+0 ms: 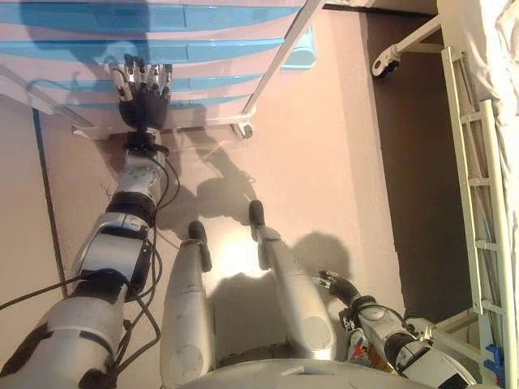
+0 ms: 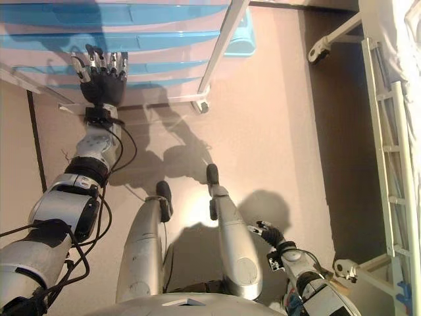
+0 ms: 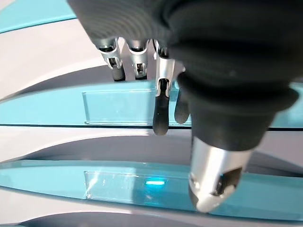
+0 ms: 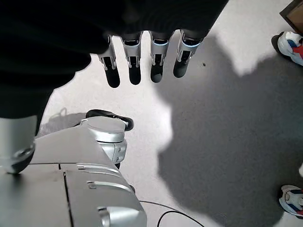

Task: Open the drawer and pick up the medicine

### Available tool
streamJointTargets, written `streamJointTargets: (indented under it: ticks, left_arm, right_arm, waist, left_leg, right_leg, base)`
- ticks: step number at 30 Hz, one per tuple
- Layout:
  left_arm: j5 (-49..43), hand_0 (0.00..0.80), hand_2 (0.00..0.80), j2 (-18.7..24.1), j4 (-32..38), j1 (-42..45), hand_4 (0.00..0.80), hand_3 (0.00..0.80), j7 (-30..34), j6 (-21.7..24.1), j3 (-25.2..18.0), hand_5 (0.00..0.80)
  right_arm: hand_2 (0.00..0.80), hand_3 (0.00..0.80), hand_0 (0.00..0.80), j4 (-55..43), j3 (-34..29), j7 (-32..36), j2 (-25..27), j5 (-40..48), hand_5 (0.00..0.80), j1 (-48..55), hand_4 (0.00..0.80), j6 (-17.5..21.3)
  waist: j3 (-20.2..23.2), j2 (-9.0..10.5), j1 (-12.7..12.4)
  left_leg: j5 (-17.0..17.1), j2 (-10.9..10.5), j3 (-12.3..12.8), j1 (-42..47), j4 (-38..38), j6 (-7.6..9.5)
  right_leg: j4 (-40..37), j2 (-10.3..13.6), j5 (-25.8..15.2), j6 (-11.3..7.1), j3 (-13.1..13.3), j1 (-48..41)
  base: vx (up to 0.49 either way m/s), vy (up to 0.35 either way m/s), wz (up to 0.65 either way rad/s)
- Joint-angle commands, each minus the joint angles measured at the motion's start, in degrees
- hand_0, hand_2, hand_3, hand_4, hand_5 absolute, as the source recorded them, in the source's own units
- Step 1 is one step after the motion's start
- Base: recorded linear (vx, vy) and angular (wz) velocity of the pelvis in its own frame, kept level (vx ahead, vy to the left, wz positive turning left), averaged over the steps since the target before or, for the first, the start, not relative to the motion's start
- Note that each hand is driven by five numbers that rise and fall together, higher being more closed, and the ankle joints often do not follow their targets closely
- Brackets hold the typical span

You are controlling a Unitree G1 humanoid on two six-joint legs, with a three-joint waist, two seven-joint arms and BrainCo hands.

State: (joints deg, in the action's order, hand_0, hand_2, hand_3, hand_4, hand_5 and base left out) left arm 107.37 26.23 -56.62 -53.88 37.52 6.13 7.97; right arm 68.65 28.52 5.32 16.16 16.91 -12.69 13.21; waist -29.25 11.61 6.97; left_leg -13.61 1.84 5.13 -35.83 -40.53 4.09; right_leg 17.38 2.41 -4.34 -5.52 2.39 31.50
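A drawer unit (image 1: 203, 49) with blue and white drawer fronts stands at the far left, and all the drawers I see are shut. My left hand (image 1: 144, 93) reaches out to it with fingers straight, their tips short of a blue drawer front (image 3: 118, 109) at its clear handle panel. It holds nothing. My right hand (image 1: 332, 284) hangs low at the lower right, fingers (image 4: 135, 61) relaxed and empty above the floor. No medicine shows in any view.
A white slanted frame bar (image 1: 276, 57) with a caster (image 1: 243, 130) runs beside the drawers. A white bed frame (image 1: 478, 203) stands along the right, with a wheel (image 1: 381, 63) at the top. A person's shoes (image 4: 289, 45) show in the right wrist view.
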Motion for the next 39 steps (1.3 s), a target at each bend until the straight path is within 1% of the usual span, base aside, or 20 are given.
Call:
streamJointTargets:
  ticks: [1, 4, 9, 15, 19, 22, 26, 30, 34, 35, 39]
  left_arm:
    - [-1.26, 0.0, 0.0, 1.49, 2.07, -2.18, 0.0, 0.0, 2.27, -1.26, -2.39, 0.0]
    - [-1.85, 0.0, 0.0, 0.84, 1.06, -2.0, 0.0, 0.0, 2.82, -1.69, -2.24, 0.0]
    - [-1.34, 0.0, 0.0, 0.97, 0.08, -3.01, 0.0, 0.0, 3.45, -2.0, -1.82, 0.0]
    - [0.17, 0.0, 0.0, 0.87, -0.66, -4.14, 0.0, 0.0, 1.54, -1.87, -1.67, 0.0]
    - [0.57, 0.0, 0.0, -0.26, -1.29, -3.05, 0.0, 0.0, 1.0, -1.55, -1.42, 0.0]
    - [1.32, 0.0, 0.0, -1.08, -1.59, -1.48, 0.0, 0.0, 1.6, -1.54, -2.0, 0.0]
    - [4.78, 0.0, 0.0, -2.28, -2.69, -0.56, 0.0, 0.0, 0.71, -2.04, -2.69, 0.0]
    - [5.63, 0.0, 0.0, -4.73, -3.25, 0.82, 0.0, 0.0, 2.17, -3.52, -4.46, 0.0]
    - [5.63, 0.0, 0.0, -6.98, -2.47, 1.91, 0.0, 0.0, 6.42, -4.23, -4.62, 0.0]
    - [5.63, 0.0, 0.0, -7.76, -2.05, 2.26, 0.0, 0.0, 7.52, -3.81, -4.14, 0.0]
    - [5.63, 0.0, 0.0, -8.82, -0.61, 2.73, 0.0, 0.0, 7.9, -1.63, -2.56, 0.0]
  right_arm:
    - [0.0, 0.0, 0.0, -2.73, 2.65, 0.67, -3.29, 0.59, 0.0, 1.6, 0.0, -0.28]
    - [0.0, 0.0, 0.0, -2.73, 2.47, 0.68, -3.72, 0.52, 0.0, 1.09, 0.0, -0.63]
    - [0.0, 0.0, 0.0, -2.83, 2.54, 0.74, -3.96, 0.36, 0.0, 0.71, 0.0, -0.96]
    - [0.0, 0.0, 0.0, -2.6, 2.35, 0.84, -4.18, 0.34, 0.0, 0.57, 0.0, -0.87]
    - [0.0, 0.0, 0.0, -2.94, 2.33, 0.12, -4.42, 0.28, 0.0, 0.05, 0.0, -1.21]
    - [0.0, 0.0, 0.0, -3.25, 2.04, -0.21, -4.2, -0.05, 0.0, -0.16, 0.0, -1.56]
    - [0.0, 0.0, 0.0, -3.16, 1.65, -0.21, -3.97, -0.46, 0.0, -0.6, 0.0, -1.6]
    - [0.0, 0.0, 0.0, -3.25, 1.2, -0.43, -3.97, -0.88, 0.0, -1.42, 0.0, -2.01]
    - [0.0, 0.0, 0.0, -3.6, 1.33, -0.79, -3.74, -0.93, 0.0, -1.93, 0.0, -2.36]
    - [0.0, 0.0, 0.0, -3.66, 1.36, -0.78, -3.59, -0.9, 0.0, -2.22, 0.0, -2.51]
    - [0.0, 0.0, 0.0, -3.7, 1.17, -0.96, -3.12, -0.8, 0.0, -2.67, 0.0, -2.87]
  waist:
    - [-0.04, 1.89, -1.86]
    - [-0.22, 2.07, -2.07]
    - [-0.38, 2.32, -2.06]
    - [-0.29, 2.15, -1.95]
    - [-0.15, 1.84, -1.93]
    - [-0.12, 1.63, -1.96]
    - [-0.19, 1.35, -1.87]
    - [-0.18, 0.97, -1.81]
    - [-0.2, 0.67, -1.65]
    - [-0.25, 0.58, -1.59]
    - [-0.32, 0.31, -1.54]
  left_leg:
    - [-1.63, -4.51, 3.31, 0.82, 3.64, 2.16]
    - [-1.27, -4.65, 3.11, 1.69, 5.15, 2.07]
    - [-0.77, -4.75, 2.87, 2.68, 6.95, 1.88]
    - [-0.06, -4.83, 2.74, 3.31, 8.41, 1.61]
    - [0.69, -5.05, 2.59, 3.61, 9.71, 1.35]
    - [1.09, -5.19, 2.5, 3.99, 10.48, 1.19]
    - [1.69, -5.28, 2.27, 4.21, 11.31, 0.99]
    - [2.62, -5.4, 1.85, 4.59, 12.68, 0.66]
    - [3.53, -5.5, 1.37, 4.82, 13.91, 0.3]
    - [3.83, -5.48, 1.26, 4.84, 14.17, 0.18]
    - [4.59, -5.38, 1.01, 5.01, 14.93, -0.06]
  right_leg:
    - [-3.49, -2.92, -0.34, 3.26, -2.41, -4.92]
    - [-4.55, -3.1, -0.52, 3.23, -2.49, -5.74]
    - [-5.69, -3.15, -0.66, 3.18, -2.59, -6.51]
    - [-6.1, -2.87, -0.59, 3.16, -2.91, -6.63]
    - [-6.28, -2.81, -0.43, 3.2, -2.79, -6.36]
    - [-6.27, -2.7, -0.32, 3.22, -2.77, -6.24]
    - [-5.96, -2.63, -0.16, 3.31, -2.78, -5.85]
    - [-5.74, -2.78, 0.09, 3.51, -2.68, -5.57]
    - [-5.55, -3.02, 0.31, 3.79, -2.66, -5.21]
    - [-5.44, -3.14, 0.33, 3.93, -2.65, -5.07]
    - [-5.14, -3.19, 0.51, 4.2, -3.0, -4.83]
  base:
    - [0.005, -0.049, 0.01]
    - [0.001, -0.043, 0.06]
    - [-0.002, -0.012, 0.02]
    - [-0.004, -0.002, 0.02]
    - [-0.007, 0.003, 0.02]
    - [0.0, 0.0, 0.0]
    - [0.0, 0.0, 0.0]
    - [-0.008, 0.001, 0.0]
    - [-0.034, -0.009, 0.07]
    - [-0.035, -0.018, 0.07]
    - [-0.022, -0.015, 0.03]
